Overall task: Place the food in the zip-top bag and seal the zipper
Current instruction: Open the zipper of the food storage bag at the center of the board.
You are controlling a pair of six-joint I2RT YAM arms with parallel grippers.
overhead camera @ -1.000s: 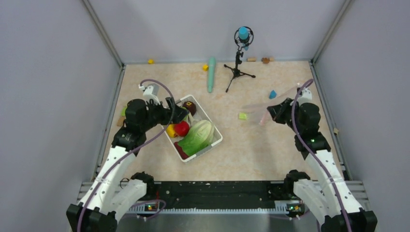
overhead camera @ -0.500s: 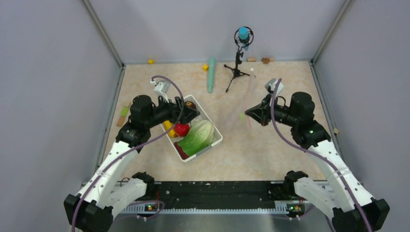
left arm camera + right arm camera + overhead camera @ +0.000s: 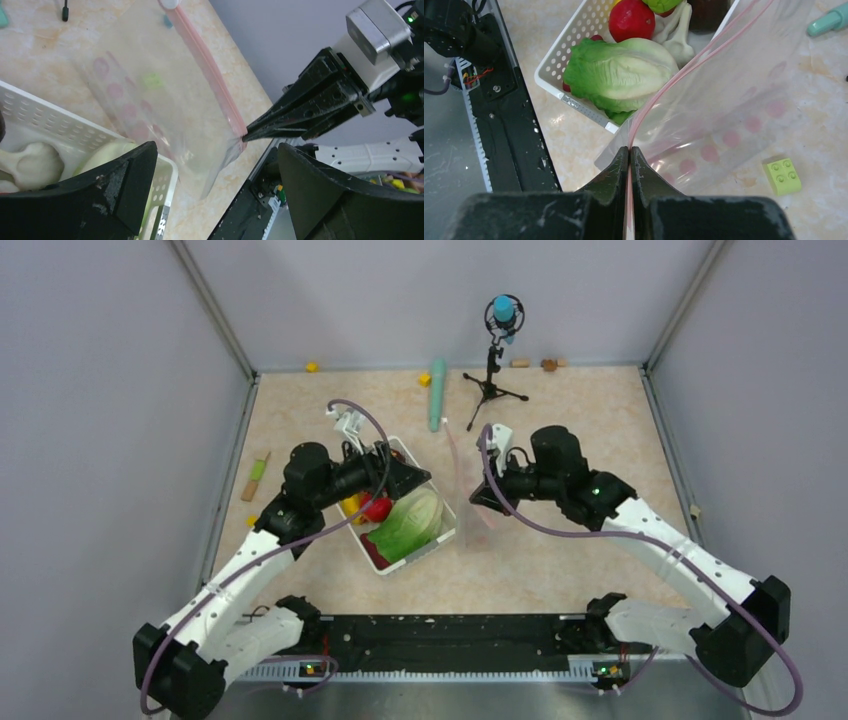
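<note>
While the right jaws pinch shut on one end of the zipper (image 3: 202, 65), the zip-top bag (image 3: 729, 95) hangs over the middle of the worktop (image 3: 560, 570), just right of the white basket (image 3: 447, 530); its lower edge seems to touch the worktop. The food (image 3: 621, 75) lies in the basket, with the left jaws spread wide above it.

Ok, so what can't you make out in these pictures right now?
- Top view: the zip-top bag is clear, so its outline fades against the table.
- Top view: the left gripper covers the far end of the white basket, hiding food there.
- Right wrist view: the top edge cuts off the green apple and dark maroon root.
- Left wrist view: the gripper's own fingers hide most of the basket.
</note>
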